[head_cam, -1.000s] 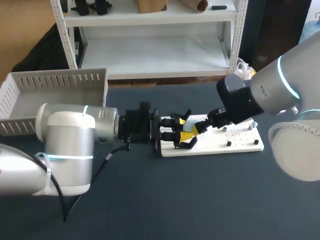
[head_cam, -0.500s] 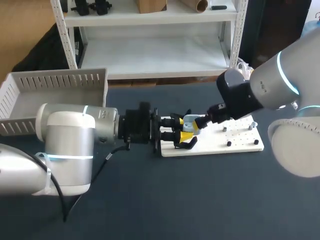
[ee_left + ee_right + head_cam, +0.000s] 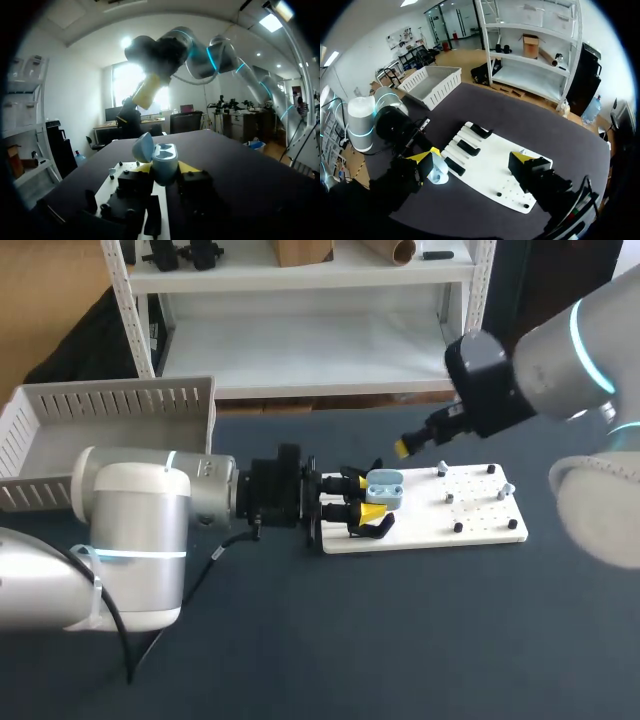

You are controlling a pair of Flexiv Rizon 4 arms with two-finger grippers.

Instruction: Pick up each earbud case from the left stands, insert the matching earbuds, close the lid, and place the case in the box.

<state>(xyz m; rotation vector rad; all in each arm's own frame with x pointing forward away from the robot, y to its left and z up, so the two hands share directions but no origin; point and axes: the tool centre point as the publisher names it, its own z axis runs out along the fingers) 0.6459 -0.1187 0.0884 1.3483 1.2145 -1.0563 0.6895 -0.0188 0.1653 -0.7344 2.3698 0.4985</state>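
left gripper point(image 3: 366, 497) grasping open blue case point(image 3: 385, 487) | right gripper point(image 3: 471, 157) wide, empty | next: grab earbud point(image 3: 443, 471) softly, drop straight into its hole, case steady

head view: fixed, high behind the robot, looking down over the table point(image 3: 300, 660) and white board point(image 3: 480, 528). left wrist view: low and close by the board, facing level past the earbud case point(image 3: 164, 162) toward the right arm point(image 3: 162, 50). right wrist view: raised well above, looking down. all three share board and case.
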